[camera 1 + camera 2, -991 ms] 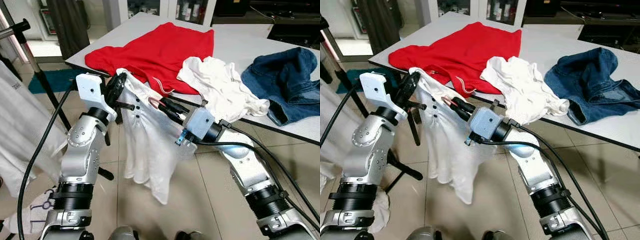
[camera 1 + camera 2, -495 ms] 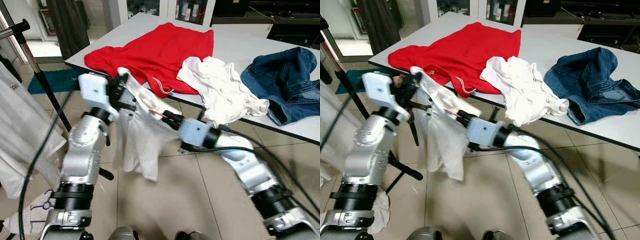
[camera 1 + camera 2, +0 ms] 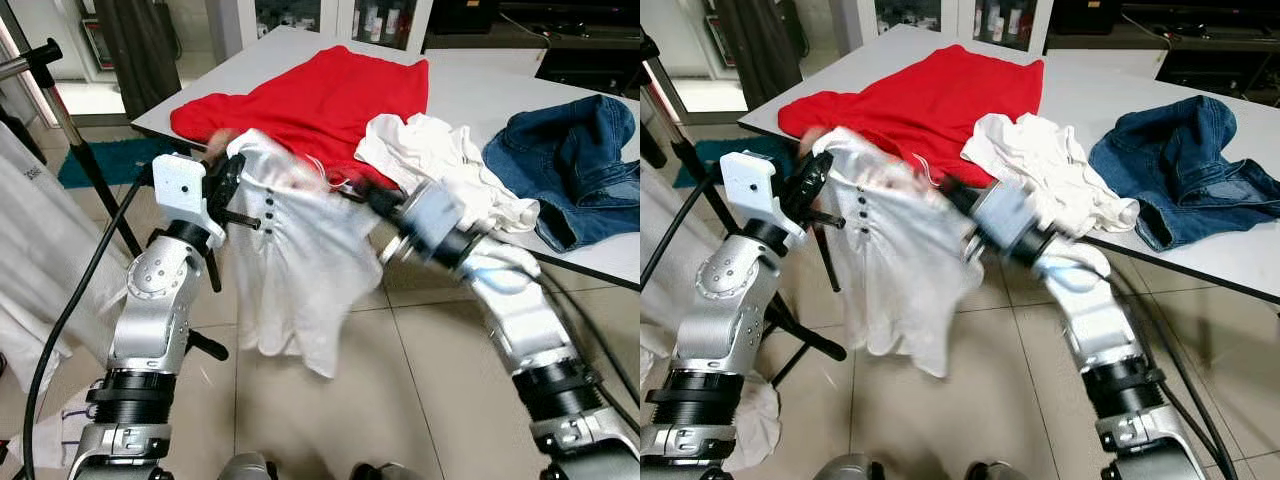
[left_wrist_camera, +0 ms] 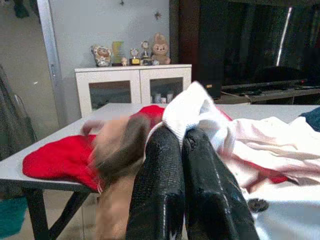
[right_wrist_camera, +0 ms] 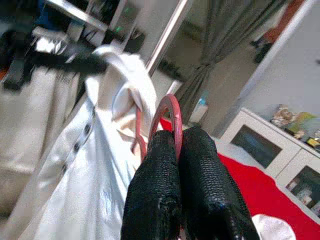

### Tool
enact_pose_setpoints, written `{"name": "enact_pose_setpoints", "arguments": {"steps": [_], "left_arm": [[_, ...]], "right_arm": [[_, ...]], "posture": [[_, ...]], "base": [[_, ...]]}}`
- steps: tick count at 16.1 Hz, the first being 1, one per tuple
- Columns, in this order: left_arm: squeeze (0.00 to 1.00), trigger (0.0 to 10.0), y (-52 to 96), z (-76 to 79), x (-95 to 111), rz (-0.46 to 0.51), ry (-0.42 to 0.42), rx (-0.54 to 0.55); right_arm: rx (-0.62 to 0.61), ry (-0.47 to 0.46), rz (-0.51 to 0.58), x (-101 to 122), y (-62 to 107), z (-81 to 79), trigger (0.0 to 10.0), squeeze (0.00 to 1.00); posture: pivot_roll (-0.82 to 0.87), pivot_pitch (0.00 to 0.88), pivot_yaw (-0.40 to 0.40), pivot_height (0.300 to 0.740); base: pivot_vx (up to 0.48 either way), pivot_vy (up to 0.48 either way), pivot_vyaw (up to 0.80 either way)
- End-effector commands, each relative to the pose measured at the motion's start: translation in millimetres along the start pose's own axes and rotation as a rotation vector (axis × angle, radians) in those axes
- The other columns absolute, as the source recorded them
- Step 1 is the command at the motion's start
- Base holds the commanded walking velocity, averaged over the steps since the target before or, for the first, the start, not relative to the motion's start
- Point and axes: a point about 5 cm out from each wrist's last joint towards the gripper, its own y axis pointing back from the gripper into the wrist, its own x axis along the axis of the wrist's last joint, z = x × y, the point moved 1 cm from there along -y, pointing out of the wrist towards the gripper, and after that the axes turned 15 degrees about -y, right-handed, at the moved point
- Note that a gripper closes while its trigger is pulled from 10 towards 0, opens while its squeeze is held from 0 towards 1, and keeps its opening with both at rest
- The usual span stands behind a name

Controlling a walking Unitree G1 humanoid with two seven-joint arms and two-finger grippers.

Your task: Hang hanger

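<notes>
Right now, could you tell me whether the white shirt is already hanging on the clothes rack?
No: the white shirt hangs in the air between the left gripper and right gripper, beside the table.

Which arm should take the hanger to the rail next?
Likely right: its end effector is shut on the red hanger hook. The left end effector only pinches the white shirt fabric.

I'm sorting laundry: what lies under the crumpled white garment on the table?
The crumpled white garment overlaps the red garment's edge and rests on the table. Anything beneath its folds is hidden.
</notes>
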Motion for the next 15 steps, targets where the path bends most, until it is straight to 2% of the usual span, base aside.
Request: {"name": "enact_pose_setpoints", "arguments": {"steps": [1,4,5,6,9,12,14,15], "left_arm": [[0.0,0.0,-0.1,-2.8,0,0.002,-0.013,0.018],[0.0,0.0,-0.9,-1.6,-1,-0.004,-0.031,0.017],[0.0,0.0,-0.6,-4.9,-2,-0.005,-0.036,0.031],[0.0,0.0,-0.6,-6.9,-1,-0.005,-0.041,0.038],[0.0,0.0,-3.5,-7.3,2,0.013,-0.053,0.032],[0.0,0.0,-7.3,-4.9,6,0.028,-0.07,0.022],[0.0,0.0,-6.4,-14.2,4,0.013,-0.1,0.049],[0.0,0.0,-3.7,-29.5,2,-0.006,-0.122,0.094]], "right_arm": [[-0.04,-0.021,0.063,13,-1.2,8.0,0.0,0.27],[-0.025,-0.074,0.081,18,-1.2,9.7,0.0,0.27],[0.123,-0.069,-0.013,8,6.0,-3.7,0.0,0.27],[0.216,-0.05,-0.08,0,11.5,-13.4,0.0,0.26],[0.357,0.128,-0.2,-18,17.1,-32.7,0.0,0.27],[0.332,0.204,-0.243,-22,10.5,-33.3,0.0,0.27],[0.328,0.235,-0.304,-32,15.5,-29.3,0.0,0.27],[0.32,0.257,-0.35,-38,21.1,-23.8,0.0,0.27]], "posture": [[0.07,0.0,0.004,0.74],[0.07,0.0,0.003,0.74],[0.07,0.0,0.005,0.74],[0.07,0.0,0.005,0.74],[0.07,0.0,0.006,0.74],[0.07,0.0,0.004,0.74],[0.08,0.0,0.004,0.74],[0.08,0.0,0.004,0.74]], "base": [[0.0,0.0,0.0],[0.0,0.0,0.0],[0.0,0.0,0.0],[0.0,0.0,0.0],[0.0,0.0,0.0],[0.0,0.0,0.0],[0.0,0.0,0.0],[0.0,0.0,0.0]]}}
